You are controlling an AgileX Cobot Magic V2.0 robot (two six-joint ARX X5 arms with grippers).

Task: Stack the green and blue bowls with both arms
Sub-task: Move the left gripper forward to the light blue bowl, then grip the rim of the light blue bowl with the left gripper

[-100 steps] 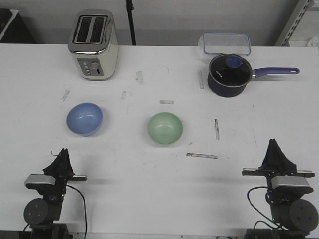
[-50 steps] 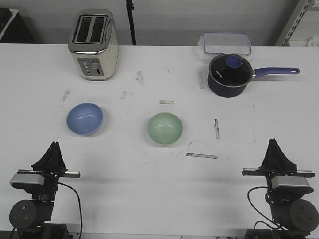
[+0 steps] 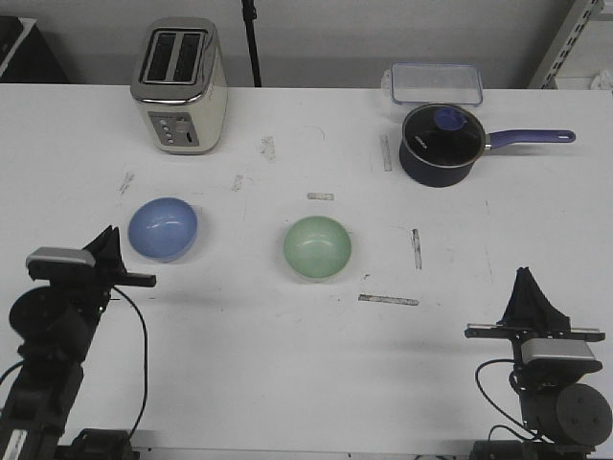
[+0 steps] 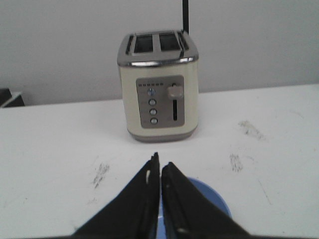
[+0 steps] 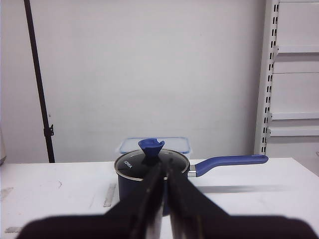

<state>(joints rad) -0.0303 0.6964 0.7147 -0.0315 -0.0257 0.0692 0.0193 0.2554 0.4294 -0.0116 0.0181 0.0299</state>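
The periwinkle blue bowl point(image 3: 163, 228) sits upright on the white table at the left. The mint green bowl point(image 3: 317, 247) sits upright near the middle, apart from it. My left gripper point(image 3: 108, 235) is raised, its shut tips just to the left of the blue bowl's near rim. In the left wrist view the gripper point(image 4: 160, 163) shows two black fingers pressed almost together, empty, with the blue bowl point(image 4: 215, 203) partly hidden behind them. My right gripper point(image 3: 525, 276) is held raised at the front right, far from both bowls. It is shut and empty point(image 5: 163, 167).
A cream toaster point(image 3: 179, 86) stands at the back left, straight beyond the left gripper point(image 4: 158, 87). A dark navy saucepan point(image 3: 439, 144) with glass lid and blue handle stands at the back right, with a clear lidded box point(image 3: 434, 82) behind it. Tape marks dot the table.
My left arm has lifted from its low rest and moved a little forward, its tips now beside the blue bowl. The right arm and both bowls have not moved.
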